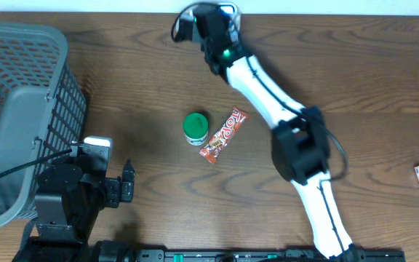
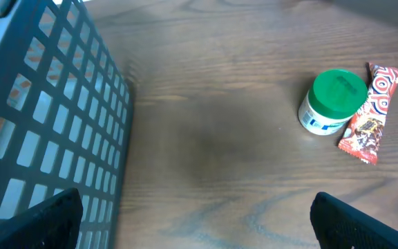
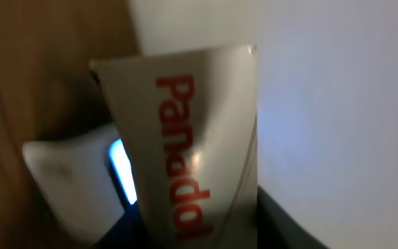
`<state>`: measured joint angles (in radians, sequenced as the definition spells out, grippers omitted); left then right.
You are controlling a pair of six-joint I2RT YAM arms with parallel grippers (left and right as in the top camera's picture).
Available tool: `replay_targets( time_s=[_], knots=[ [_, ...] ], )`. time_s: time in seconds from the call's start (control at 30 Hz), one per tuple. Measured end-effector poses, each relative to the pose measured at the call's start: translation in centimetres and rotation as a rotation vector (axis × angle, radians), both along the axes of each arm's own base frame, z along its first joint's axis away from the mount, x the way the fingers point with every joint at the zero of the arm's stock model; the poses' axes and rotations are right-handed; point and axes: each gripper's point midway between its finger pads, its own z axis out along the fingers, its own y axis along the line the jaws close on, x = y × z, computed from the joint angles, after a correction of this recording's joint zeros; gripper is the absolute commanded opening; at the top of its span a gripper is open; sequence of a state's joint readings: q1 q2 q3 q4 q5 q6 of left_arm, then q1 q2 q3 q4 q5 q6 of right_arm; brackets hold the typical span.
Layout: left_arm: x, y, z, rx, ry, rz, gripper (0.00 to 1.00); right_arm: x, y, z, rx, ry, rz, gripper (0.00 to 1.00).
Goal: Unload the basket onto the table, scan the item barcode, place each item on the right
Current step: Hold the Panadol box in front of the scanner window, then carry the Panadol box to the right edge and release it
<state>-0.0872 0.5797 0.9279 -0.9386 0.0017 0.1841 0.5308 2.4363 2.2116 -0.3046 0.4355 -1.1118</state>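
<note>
The right tool [image 1: 193, 23] reaches to the far edge of the table [image 1: 122, 87] and grips a Panadol box [image 3: 185, 138], held close to a white device with a blue light [image 3: 68, 173], probably the scanner. The left tool [image 1: 127, 183] hangs open near the grey basket [image 1: 20, 109], holding nothing. The main risk is a failed read: the box sits tilted and its printed face, not a barcode, shows in the wrist view, so the code may be turned away from the light. The grip looks low on the box, so turning it could make it slip.
</note>
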Motion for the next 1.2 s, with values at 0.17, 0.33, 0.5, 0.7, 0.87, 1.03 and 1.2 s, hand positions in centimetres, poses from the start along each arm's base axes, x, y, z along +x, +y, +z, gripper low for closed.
replay_targets(
  time_s=[0.17, 0.33, 0.5, 0.7, 0.87, 1.03, 1.2],
  knots=[
    [0.0, 0.0, 0.0, 0.0, -0.002, 0.0, 0.99, -4.5, -6.9, 7.9, 0.048, 0.052, -0.232, 0.13],
    [0.0, 0.0, 0.0, 0.0, -0.001, 0.0, 0.99, -8.0, -19.3, 7.2, 0.057, 0.229, -0.555, 0.13],
    [0.0, 0.0, 0.0, 0.0, 0.0, 0.0, 0.99, -10.6, -32.9, 1.4, 0.253, 0.432, -0.939, 0.2],
    [0.0, 0.0, 0.0, 0.0, 0.0, 0.0, 0.99, -15.5, -46.1, -3.0, 0.539, 0.488, -1.365, 0.19],
    [0.0, 0.0, 0.0, 0.0, 0.0, 0.0, 0.99, -21.6, -53.2, -6.6, 0.693, 0.514, -1.665, 0.73],
    [0.0, 0.0, 0.0, 0.0, 0.0, 0.0, 0.99, -26.1, -55.9, -9.4, 0.853, 0.575, -1.828, 0.99],
    [0.0, 0.0, 0.0, 0.0, 0.0, 0.0, 0.99, -26.9, -55.0, -9.3, 1.133, 0.676, -1.818, 0.99]
  ],
)
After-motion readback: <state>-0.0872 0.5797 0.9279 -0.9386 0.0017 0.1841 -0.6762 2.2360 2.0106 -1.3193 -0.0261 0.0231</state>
